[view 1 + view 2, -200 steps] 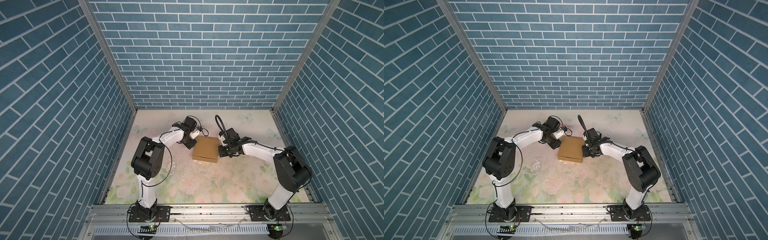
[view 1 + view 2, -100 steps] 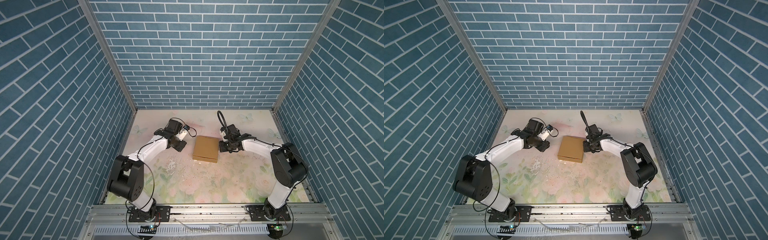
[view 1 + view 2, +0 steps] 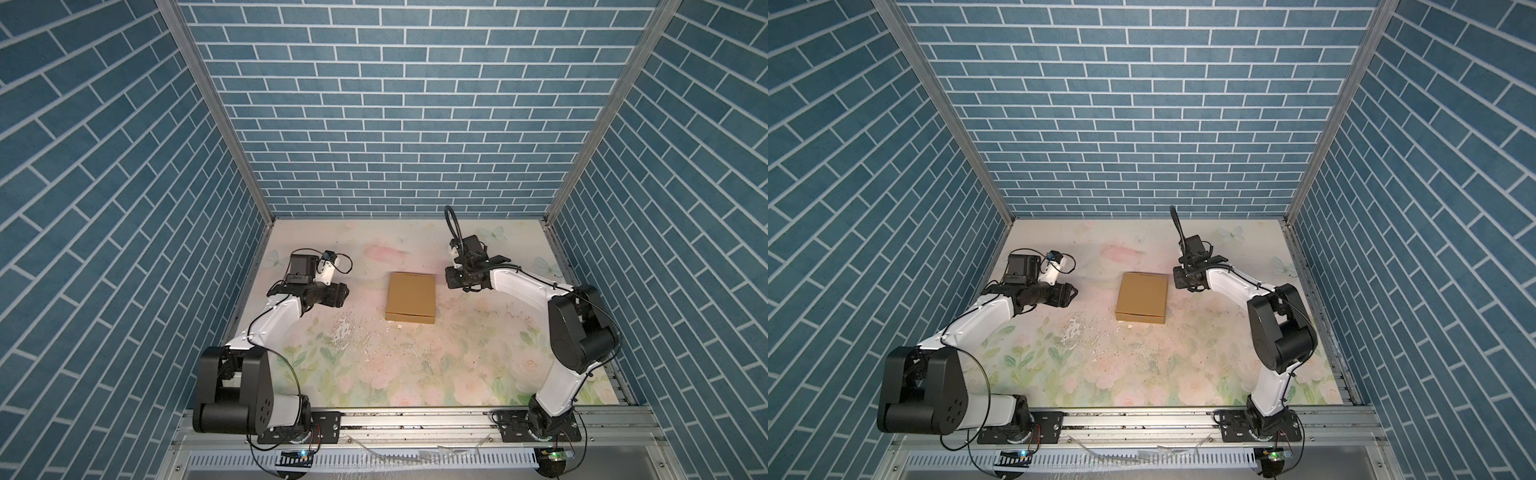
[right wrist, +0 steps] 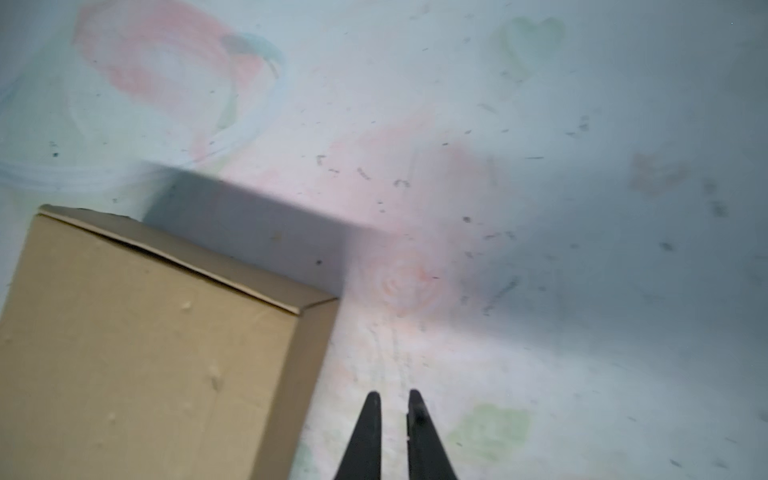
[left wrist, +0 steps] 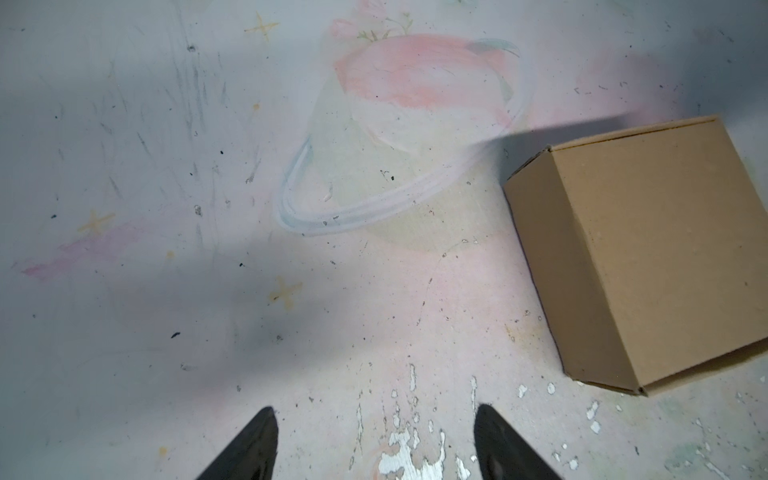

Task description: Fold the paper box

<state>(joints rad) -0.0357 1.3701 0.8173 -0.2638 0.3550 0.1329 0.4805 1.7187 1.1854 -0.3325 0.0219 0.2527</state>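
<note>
The paper box point(image 3: 411, 302) lies closed on the floral table mat point(image 3: 415, 374), lid folded down. In both top views point(image 3: 1142, 297) a seam runs across its top close to the edge that faces the arm bases. The left wrist view shows the box's flat top and one plain side wall point(image 5: 648, 257). The right wrist view shows a thin dark slit where the lid meets one edge point(image 4: 145, 353).

The right gripper point(image 3: 449, 282) hovers just beside the box's far right corner, apart from the cardboard. Its two black fingers point(image 4: 372, 415) stand only a narrow gap apart, with nothing between them. The left gripper point(image 3: 343, 295) is well off the box's left side and points toward it. Its jaws are spread wide over bare mat and hold nothing point(image 5: 374, 411).

A worn patch of white flakes point(image 3: 345, 332) marks the mat near the box's near left corner. Blue brick walls point(image 3: 395, 104) rise behind the box and to both sides.
</note>
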